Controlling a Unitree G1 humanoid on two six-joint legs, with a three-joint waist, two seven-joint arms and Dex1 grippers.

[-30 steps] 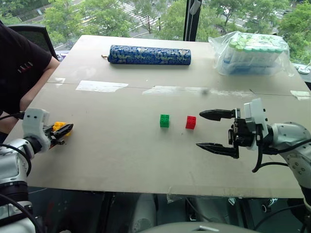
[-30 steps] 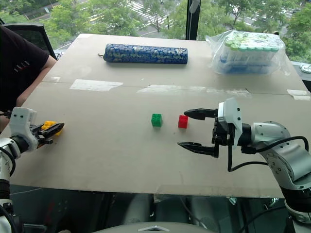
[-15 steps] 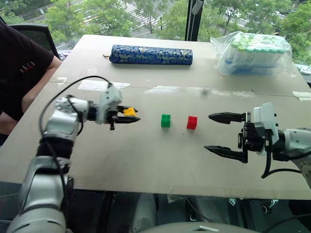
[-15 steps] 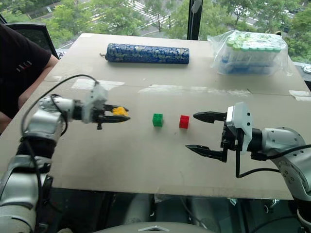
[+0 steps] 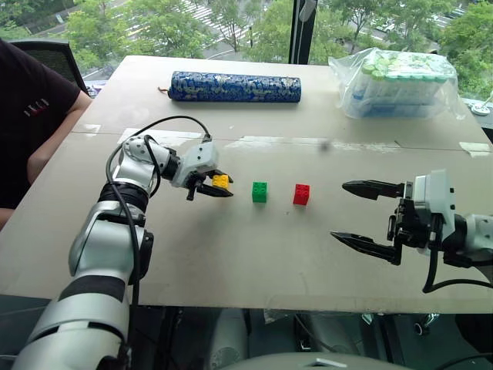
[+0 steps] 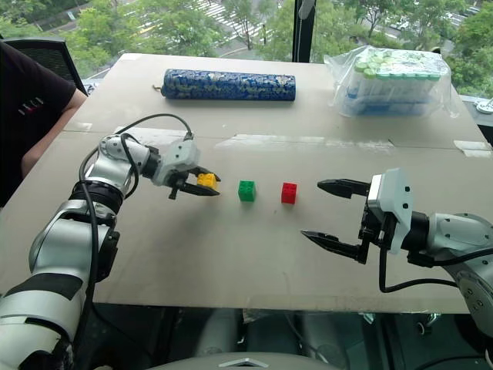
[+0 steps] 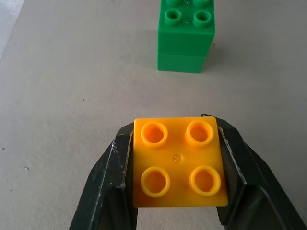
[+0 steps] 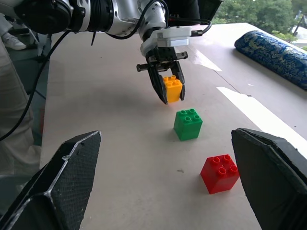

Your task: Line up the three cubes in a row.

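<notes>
Pinching the yellow cube [image 5: 221, 182], the left gripper [image 5: 215, 186] hovers at nine o'clock of the green cube [image 5: 259, 192]; right gripper [image 5: 360, 215] spread wide

Yellow cube's [image 7: 178, 161] sides — covered by the fingers [image 7: 108, 182]; green cube [image 7: 186, 36] cropped at the edge.

A long blue patterned roll [image 5: 236, 87] lies across the far side of the pale surface [image 5: 231, 254]. Well to its right sits a clear bag [image 5: 397, 83] of what look like green-capped bottles. A person's dark sleeve [image 5: 31, 100] shows at the surface's left edge, trees beyond the window
</notes>
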